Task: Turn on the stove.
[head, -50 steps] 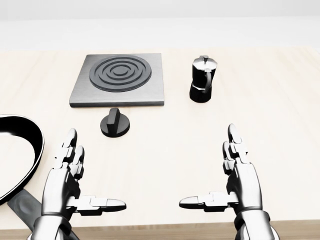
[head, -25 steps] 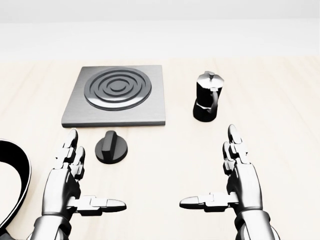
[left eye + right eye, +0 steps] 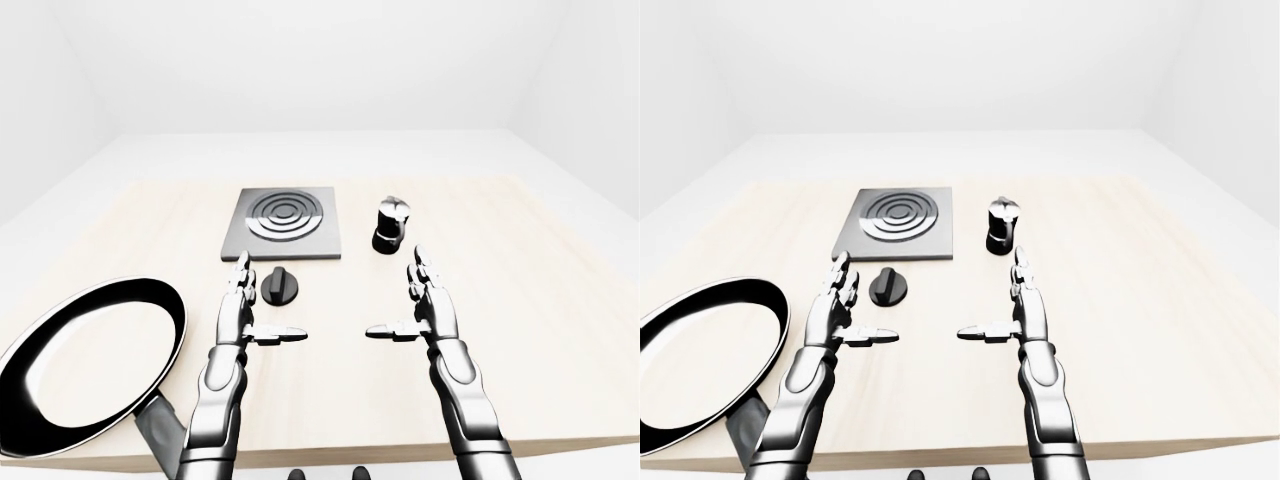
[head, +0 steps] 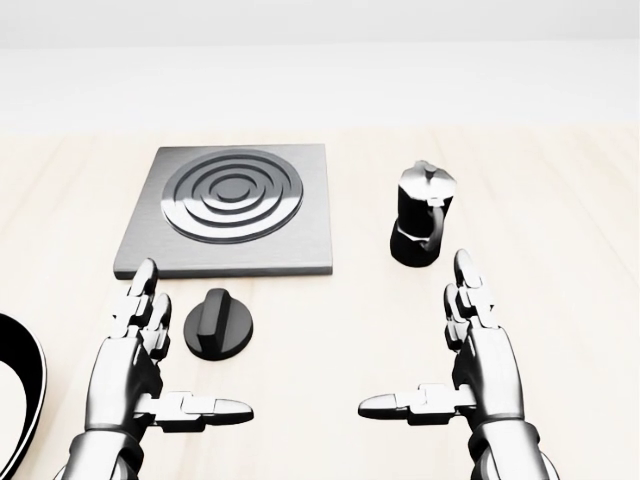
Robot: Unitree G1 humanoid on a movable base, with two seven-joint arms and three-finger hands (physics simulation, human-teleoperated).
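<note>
A grey square stove plate (image 4: 230, 210) with a ringed burner lies on the wooden table (image 4: 320, 330), upper left in the head view. Its black round knob (image 4: 219, 324) sits just below it. My left hand (image 4: 175, 375) is open, palm inward, just left of and below the knob, not touching it. My right hand (image 4: 435, 370) is open and empty at the lower right.
A black moka pot (image 4: 422, 214) stands right of the stove plate, above my right hand. A large black frying pan (image 3: 85, 360) lies at the left, its rim at the head view's left edge (image 4: 25, 385). The table's near edge (image 3: 330, 455) runs below my arms.
The camera has moved: the whole picture has shifted down and grown larger, so stove, knob and pot sit lower and the pan has slid further out at the left. Both hands keep their pose.
</note>
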